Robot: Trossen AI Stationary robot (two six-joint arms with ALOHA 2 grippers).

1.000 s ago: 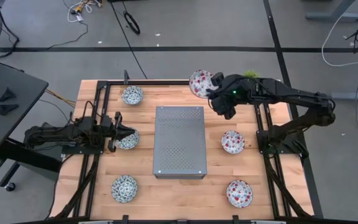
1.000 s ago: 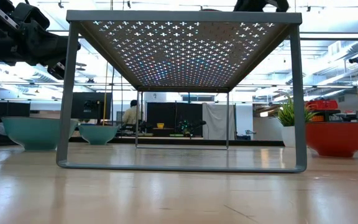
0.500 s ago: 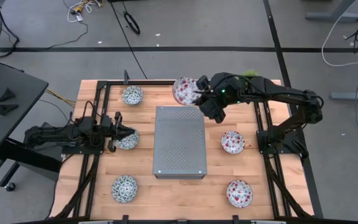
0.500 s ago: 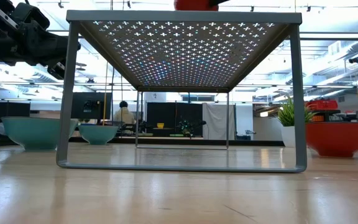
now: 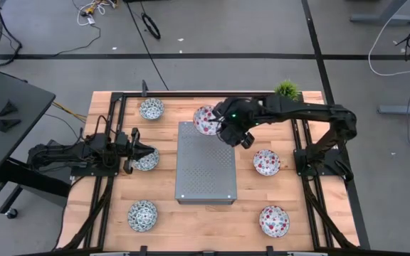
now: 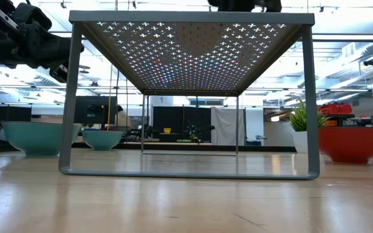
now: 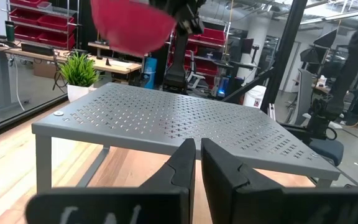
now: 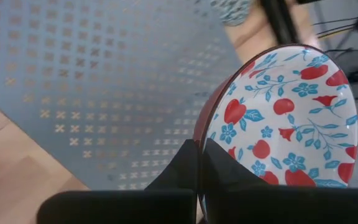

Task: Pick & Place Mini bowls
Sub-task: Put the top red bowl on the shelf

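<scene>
Right gripper (image 5: 218, 122) is clamped on the rim of a red-speckled mini bowl (image 5: 205, 119), holding it above the far edge of the grey perforated box (image 5: 205, 162). Right wrist view: both fingers (image 8: 219, 171) pinch the rim, bowl interior white with red fruit and blue flowers, outer wall red. Low view shows the bowl's round shadow through the box top.

Two more red bowls sit on the tabletop right of the box: one mid-way (image 5: 266, 162), one near the front right corner (image 5: 273, 221). Blue-green bowls on the left side: one near the far left corner (image 5: 151, 109), one near the front left corner (image 5: 142, 215), and a third (image 5: 146, 159) just left of the box.

Left gripper (image 5: 139, 151) hovers above that third bowl; fingers nearly together, and not gripping its rim.

Small green potted plant (image 5: 286, 89) stands at the far right edge, behind the right arm.

No legible writing.
</scene>
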